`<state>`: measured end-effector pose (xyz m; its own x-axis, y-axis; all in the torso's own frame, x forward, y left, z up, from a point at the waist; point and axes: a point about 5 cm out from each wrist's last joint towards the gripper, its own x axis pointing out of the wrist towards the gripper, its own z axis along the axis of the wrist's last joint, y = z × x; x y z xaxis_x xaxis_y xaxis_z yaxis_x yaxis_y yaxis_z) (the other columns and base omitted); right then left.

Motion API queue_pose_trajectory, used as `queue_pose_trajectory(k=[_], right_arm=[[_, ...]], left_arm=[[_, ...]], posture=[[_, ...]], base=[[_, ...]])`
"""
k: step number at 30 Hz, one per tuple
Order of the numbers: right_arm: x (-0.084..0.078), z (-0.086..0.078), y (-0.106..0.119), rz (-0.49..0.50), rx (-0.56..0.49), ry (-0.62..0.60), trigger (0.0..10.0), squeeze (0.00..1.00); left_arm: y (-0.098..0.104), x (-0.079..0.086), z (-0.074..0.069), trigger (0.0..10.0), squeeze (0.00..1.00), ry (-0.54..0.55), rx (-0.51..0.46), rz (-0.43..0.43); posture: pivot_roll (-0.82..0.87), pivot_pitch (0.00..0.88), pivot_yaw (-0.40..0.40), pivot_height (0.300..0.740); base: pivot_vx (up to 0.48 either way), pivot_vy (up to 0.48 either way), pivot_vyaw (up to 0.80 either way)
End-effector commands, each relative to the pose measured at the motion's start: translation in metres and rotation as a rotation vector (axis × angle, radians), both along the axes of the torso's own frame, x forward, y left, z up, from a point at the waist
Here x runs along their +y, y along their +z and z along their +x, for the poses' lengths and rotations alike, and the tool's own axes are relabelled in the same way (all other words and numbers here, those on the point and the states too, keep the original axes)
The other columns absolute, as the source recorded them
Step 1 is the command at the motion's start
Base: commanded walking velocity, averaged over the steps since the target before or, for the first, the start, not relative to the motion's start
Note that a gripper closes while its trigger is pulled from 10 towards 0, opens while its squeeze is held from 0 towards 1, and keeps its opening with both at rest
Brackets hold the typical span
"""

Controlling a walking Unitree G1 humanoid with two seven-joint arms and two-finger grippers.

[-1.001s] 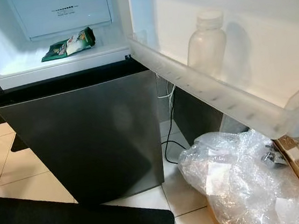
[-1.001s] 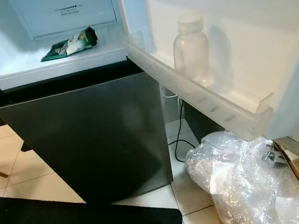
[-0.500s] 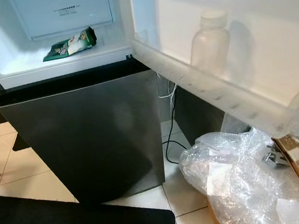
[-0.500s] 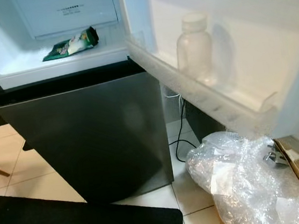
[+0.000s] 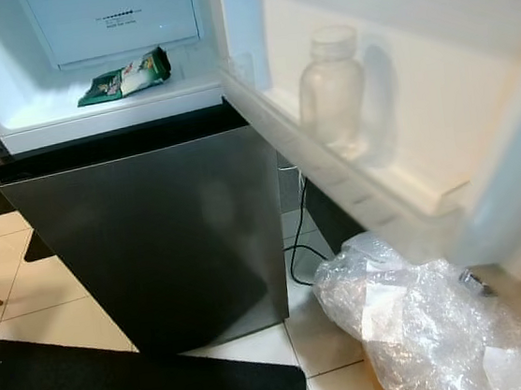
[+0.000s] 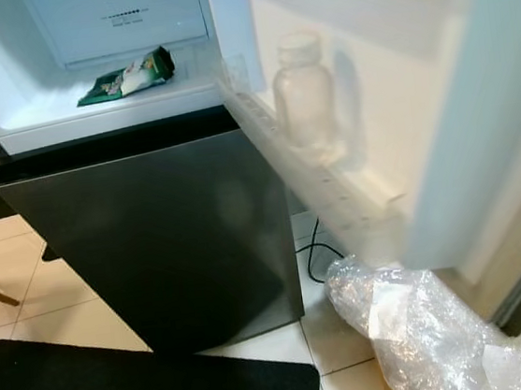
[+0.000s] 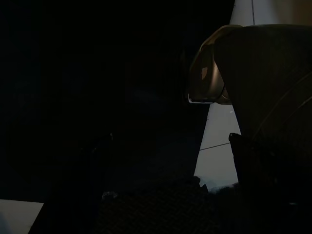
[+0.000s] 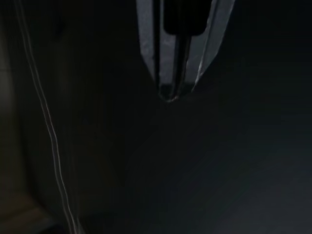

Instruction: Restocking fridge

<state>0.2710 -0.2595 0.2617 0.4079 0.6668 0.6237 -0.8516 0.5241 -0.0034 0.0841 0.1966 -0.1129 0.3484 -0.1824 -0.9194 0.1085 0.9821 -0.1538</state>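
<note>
- Tiled kitchen floor (image 5: 25,278) in pale beige, with a black mat (image 5: 123,389) lying near the camera and a dark cable (image 5: 296,238) trailing down behind the fridge.
- Upper fridge compartment (image 5: 25,109) open and white inside; dark steel lower door (image 5: 153,245) closed beneath it.
- Green snack packet (image 5: 125,77) lying flat on the compartment floor, near its front edge.
- Frosted plastic bottle (image 5: 330,88) standing upright in the door shelf (image 5: 333,173) of the open upper door, capped, looking empty or nearly so.
- Likely light and fairly stiff, with smooth walls that may slip; best taken around the body below the shoulder rather than at the cap. Prone to tipping if the door swings.
- Packet judged soft, crinkly and light; better pinched at an edge seam than squeezed in the middle.
- Crumpled bubble wrap (image 5: 425,317) heaped on the floor below the open door, with a white label on it; soft and bulky, easy to snag.
- Left wrist view very dark: a pale strip of floor and a rounded dark shape, nothing more.
- Right wrist view equally dark: a narrow pale wedge and a thin light line.
- Right pincer pressed together; cannot tell whether the left one is spread or pressed together.
</note>
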Motion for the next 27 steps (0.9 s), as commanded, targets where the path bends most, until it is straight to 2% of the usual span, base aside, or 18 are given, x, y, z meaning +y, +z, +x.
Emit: queue_pose_trajectory(k=[1, 3, 4, 7, 10, 12, 13, 15, 18, 20, 23, 25, 27], right_arm=[[0.021, -0.001, 0.004, -0.044, -0.009, 0.080, 10.0, 0.00], [0.040, 0.001, 0.004, -0.058, -0.012, 0.127, 10.0, 0.00], [0.040, 0.001, 0.004, -0.058, -0.012, 0.127, 10.0, 0.00], [0.066, 0.002, 0.006, -0.076, -0.019, 0.197, 10.0, 0.00], [0.072, 0.002, 0.006, -0.074, -0.019, 0.213, 10.0, 0.00], [0.094, 0.002, 0.007, -0.076, -0.017, 0.259, 10.0, 0.00], [0.094, 0.002, 0.007, -0.076, -0.017, 0.259, 10.0, 0.00], [0.124, -0.003, 0.006, -0.085, -0.012, 0.336, 10.0, 0.00], [0.130, -0.004, 0.006, -0.089, -0.011, 0.351, 10.0, 0.00], [0.143, -0.004, 0.001, -0.103, 0.004, 0.368, 10.0, 0.00], [0.164, 0.005, -0.013, -0.163, 0.068, 0.315, 10.0, 0.00], [0.169, 0.010, -0.018, -0.170, 0.098, 0.278, 10.0, 0.00], [0.176, 0.023, -0.028, -0.173, 0.164, 0.164, 10.0, 0.00]], left_arm=[[-0.003, -0.013, -0.005, 10.0, 0.00, -0.028, 0.025, -0.045], [-0.003, -0.014, -0.005, 10.0, 0.00, -0.028, 0.026, -0.046], [-0.003, -0.014, -0.005, 10.0, 0.00, -0.028, 0.026, -0.046], [-0.003, -0.015, -0.006, 10.0, 0.00, -0.028, 0.028, -0.047], [-0.003, -0.015, -0.006, 10.0, 0.00, -0.027, 0.028, -0.047], [-0.003, -0.015, -0.006, 10.0, 0.00, -0.028, 0.028, -0.048], [-0.003, -0.015, -0.006, 10.0, 0.00, -0.028, 0.028, -0.048], [-0.003, -0.016, -0.006, 10.0, 0.00, -0.029, 0.027, -0.049], [-0.003, -0.016, -0.006, 10.0, 0.00, -0.029, 0.027, -0.049], [-0.003, -0.016, -0.005, 10.0, 0.00, -0.029, 0.026, -0.051], [-0.003, -0.017, -0.005, 10.0, 0.00, -0.032, 0.028, -0.052], [-0.003, -0.017, -0.005, 10.0, 0.00, -0.033, 0.028, -0.052], [-0.003, -0.017, -0.005, 10.0, 0.00, -0.034, 0.028, -0.051]], posture=[[0.03, 0.000, 0.017, 0.740], [0.03, 0.000, 0.017, 0.740], [0.03, 0.000, 0.017, 0.740], [0.03, 0.000, 0.016, 0.740], [0.03, 0.000, 0.016, 0.740], [0.03, 0.000, 0.016, 0.740], [0.03, 0.000, 0.016, 0.740], [0.03, 0.000, 0.016, 0.740], [0.03, 0.000, 0.016, 0.740], [0.03, 0.000, 0.016, 0.740], [0.03, 0.000, 0.016, 0.740], [0.03, 0.000, 0.016, 0.740], [0.03, 0.000, 0.016, 0.740]], base=[[0.000, 0.000, 0.00], [0.000, 0.000, 0.00], [0.000, 0.000, 0.00], [0.000, 0.000, 0.00], [0.000, 0.000, 0.00], [0.000, 0.000, 0.00], [0.000, 0.000, 0.00], [0.000, 0.000, 0.00], [0.000, 0.000, 0.00], [0.000, 0.000, 0.00], [0.000, 0.000, 0.00], [0.000, 0.000, 0.00], [0.000, 0.000, 0.00]])
